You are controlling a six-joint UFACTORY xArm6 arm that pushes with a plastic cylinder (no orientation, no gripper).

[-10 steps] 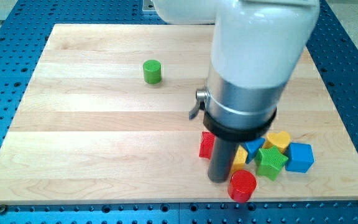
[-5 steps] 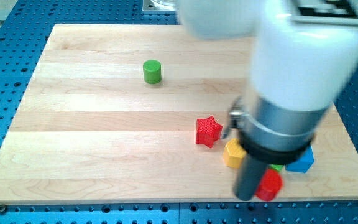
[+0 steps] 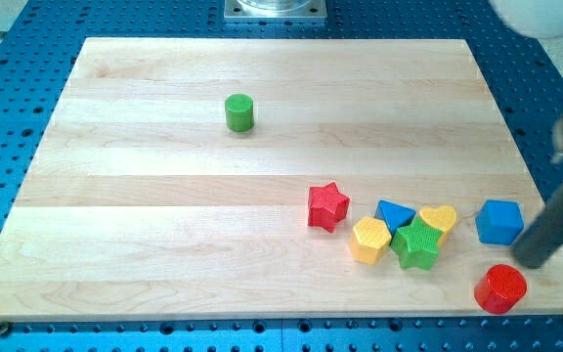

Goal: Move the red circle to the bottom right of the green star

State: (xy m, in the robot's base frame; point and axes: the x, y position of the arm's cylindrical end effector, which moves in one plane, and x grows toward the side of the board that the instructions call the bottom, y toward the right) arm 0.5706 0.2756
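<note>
Green cylinder point(image 3: 239, 112) stands alone in the upper left of the wooden board point(image 3: 164, 235). Right of centre: red star point(image 3: 327, 206), then a touching cluster of yellow hexagon point(image 3: 369, 241), blue triangle point(image 3: 394, 214), green star point(image 3: 417, 244) and yellow heart point(image 3: 439, 219). Blue cube point(image 3: 499, 222) sits apart. Red circle point(image 3: 501, 288) lies lower right of the green star, near the board's bottom edge. My tip point(image 3: 532, 260), a bare rod holding nothing, is moving just above-right of the red circle.
</note>
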